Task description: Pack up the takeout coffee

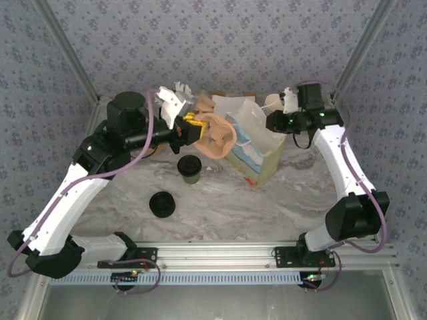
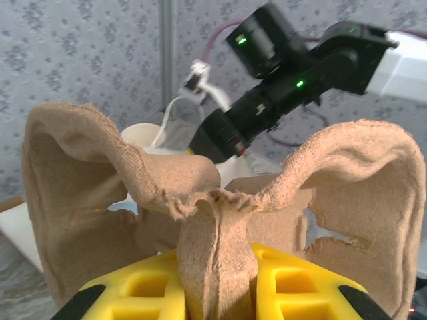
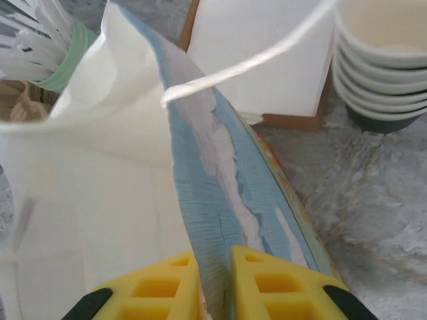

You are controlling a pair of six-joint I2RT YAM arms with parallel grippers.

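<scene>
While the left gripper (image 2: 217,283) is clamped on the middle ridge of one brown pulp cup carrier (image 2: 347,193), the right gripper (image 3: 212,280) is at one wall of the single paper bag (image 3: 100,187) with its yellow fingers part open. In the top view the carrier hangs at the bag's open mouth. One takeout coffee (image 1: 190,169), green with a black lid, stands upright on the marbled table (image 1: 267,207). It is on the near side of the carrier, left of the bag and free of both grippers. One loose black lid (image 1: 162,204) lies nearer the arm bases. Behind the bag stand one stack of cream cups (image 3: 381,60), five rims showing, and one mint cup (image 3: 40,47) of white sticks. The bag carries a blue and white print and a white cord handle (image 3: 253,63). Any lettering there is too blurred to read.
</scene>
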